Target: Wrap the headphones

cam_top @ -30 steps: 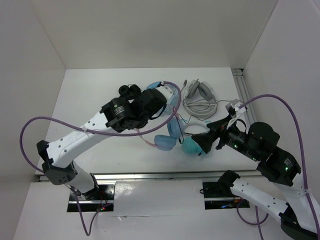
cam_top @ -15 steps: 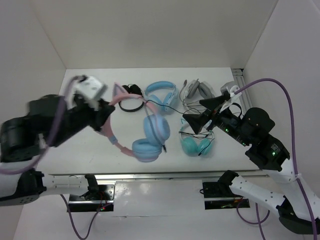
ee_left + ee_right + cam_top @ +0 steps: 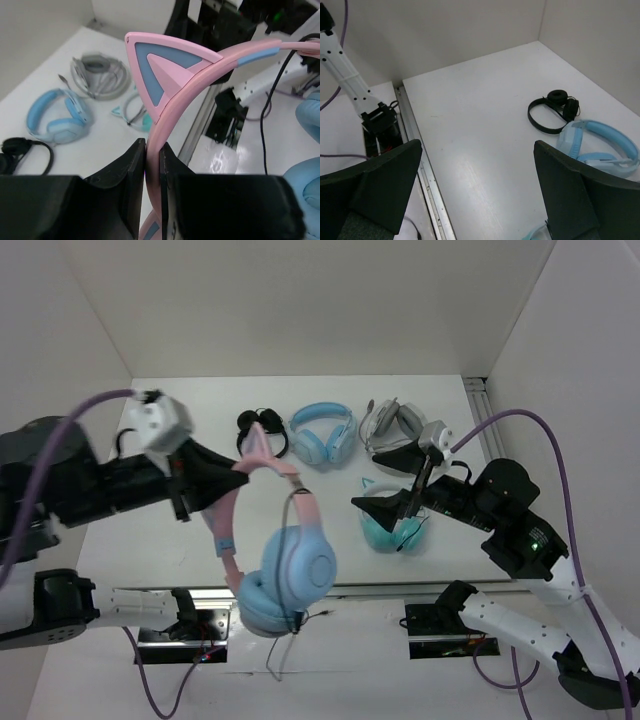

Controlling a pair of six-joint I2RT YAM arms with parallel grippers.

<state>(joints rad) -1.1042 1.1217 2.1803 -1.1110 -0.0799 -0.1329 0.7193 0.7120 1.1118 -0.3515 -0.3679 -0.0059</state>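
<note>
The headphones [image 3: 285, 560] have swung up higher; my left gripper [image 3: 151, 156] pinches their stiff headband [image 3: 200, 65], while the right gripper [image 3: 477, 167] gapes empty. I judge them light, the headband the firm hold, and the cable [image 3: 263, 115] limp.

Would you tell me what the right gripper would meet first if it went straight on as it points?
The open right gripper would probably reach the bare wall beyond the white table; nothing nearer shows.

The left arm reaches up high and to the right, and the left claw [image 3: 222, 483] is pinched tight on the pink band of the headphones [image 3: 300, 562], both fingers [image 3: 125, 175] pressed flat against it. The right arm stretches out to the left, wrist roughly level, and the right claw [image 3: 388, 480] is spread wide, its fingers [image 3: 375, 185] well apart.
</note>
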